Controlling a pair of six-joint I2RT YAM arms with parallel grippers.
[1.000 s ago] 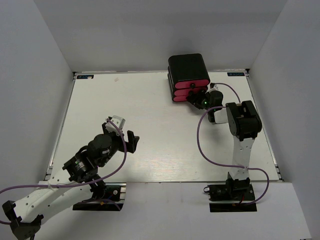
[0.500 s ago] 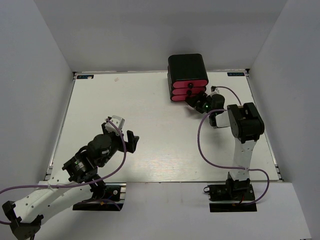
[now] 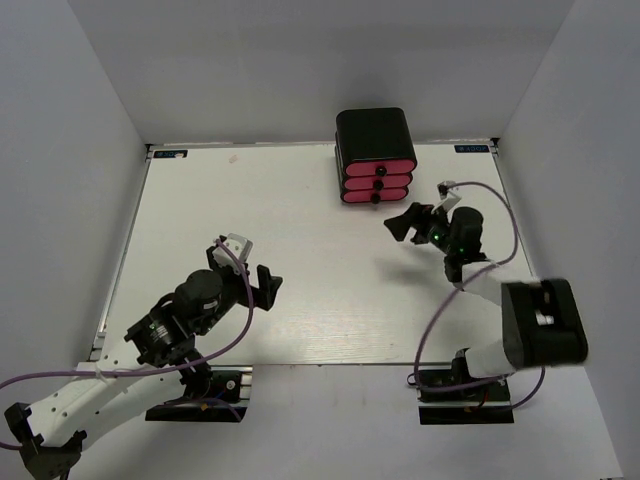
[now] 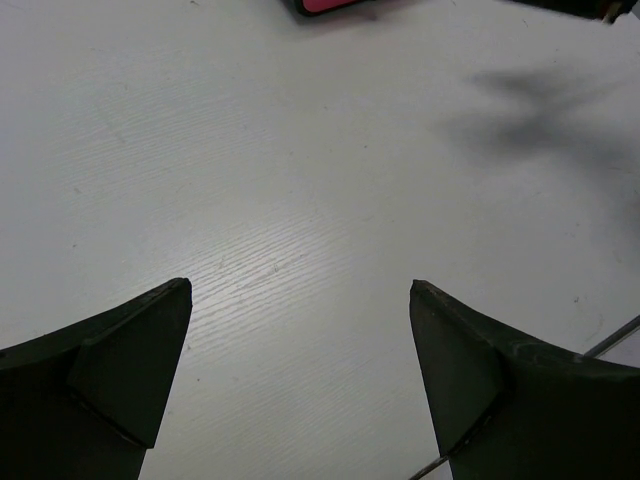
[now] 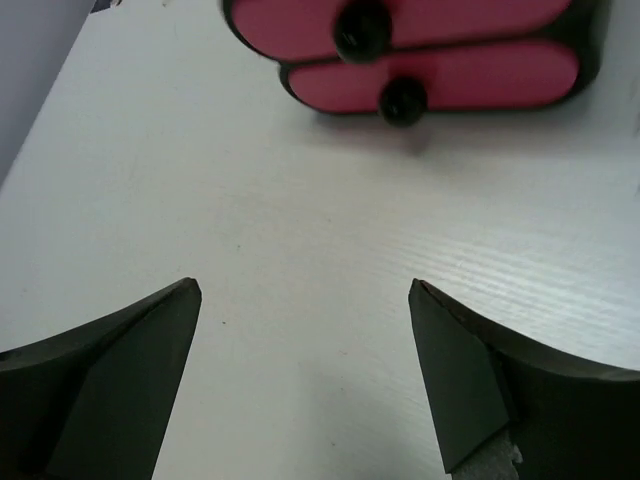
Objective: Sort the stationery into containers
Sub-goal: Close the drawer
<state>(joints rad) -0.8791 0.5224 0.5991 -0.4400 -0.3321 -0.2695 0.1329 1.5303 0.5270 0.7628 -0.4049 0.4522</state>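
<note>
The containers are a glossy black cabinet point(image 3: 375, 130) at the back of the table, with three pink drawers point(image 3: 377, 183), each with a black knob, all pushed in. My right gripper point(image 3: 403, 222) hangs open just in front of and to the right of them. The right wrist view shows the gripper point(image 5: 305, 290) empty over bare table, with two pink drawers point(image 5: 450, 80) ahead. My left gripper point(image 3: 248, 268) stands open over the near-left table. In its own view this gripper point(image 4: 300, 290) holds nothing. The stationery is out of view.
The white table point(image 3: 300, 250) is walled by pale panels on the left, back and right. A purple cable point(image 3: 430, 330) loops beside the right arm, and another trails from the left arm point(image 3: 150, 340). A pink cabinet corner point(image 4: 330, 5) shows at the top of the left wrist view.
My right gripper has drawn back from the drawer knobs toward the near right, and its jaws have opened wide. The right arm has lifted higher. The left arm has barely moved.
</note>
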